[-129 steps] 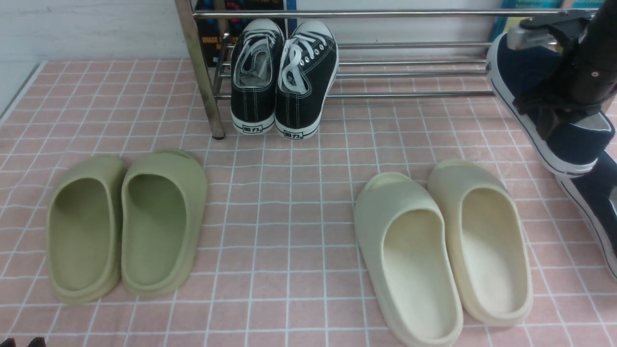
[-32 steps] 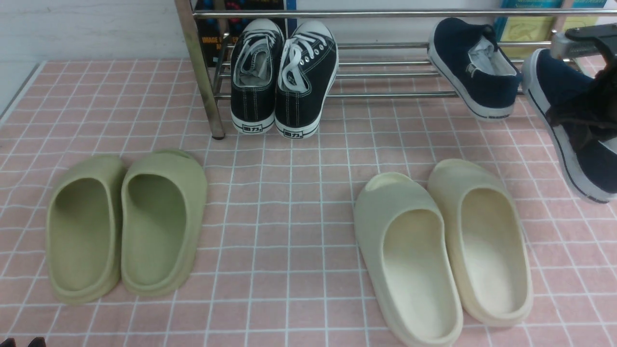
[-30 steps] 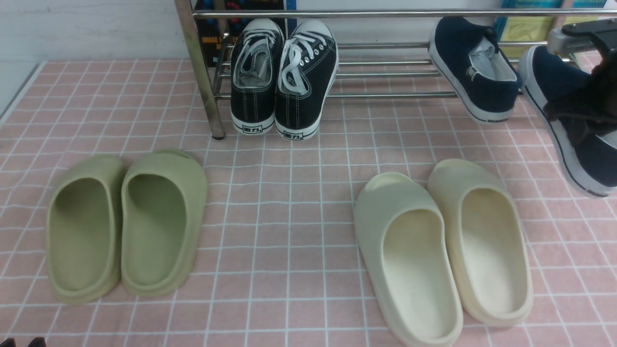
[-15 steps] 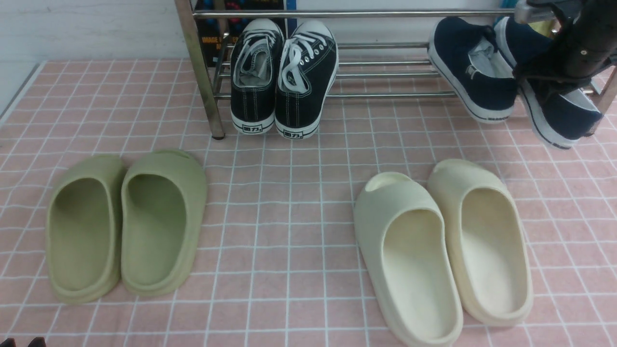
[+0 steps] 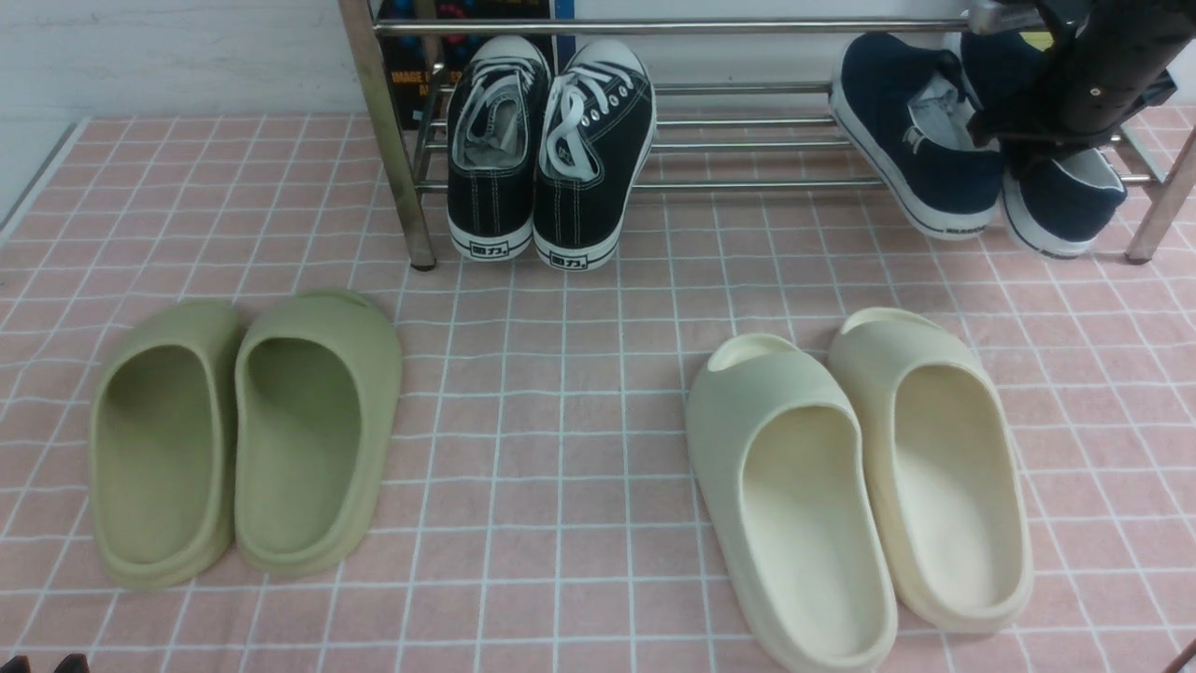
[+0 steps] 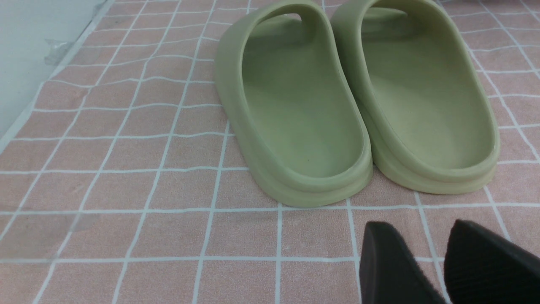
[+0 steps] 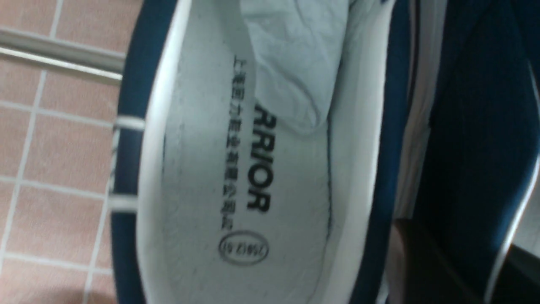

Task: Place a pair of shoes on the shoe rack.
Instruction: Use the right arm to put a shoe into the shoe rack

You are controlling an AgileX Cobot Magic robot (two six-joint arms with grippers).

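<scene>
Two navy slip-on sneakers [image 5: 958,182] sit side by side at the upper right of the front view, toes over the lower bars of a silver shoe rack [image 5: 747,27]. The right gripper's fingers [image 7: 415,257] straddle the outer shoe's side wall; whether they pinch it cannot be told. The left gripper [image 6: 422,223], lower left, stands apart, holding nothing. The canvas should prove light and pliable (the rubber sole stiffer), best taken by the side wall at the opening.
</scene>
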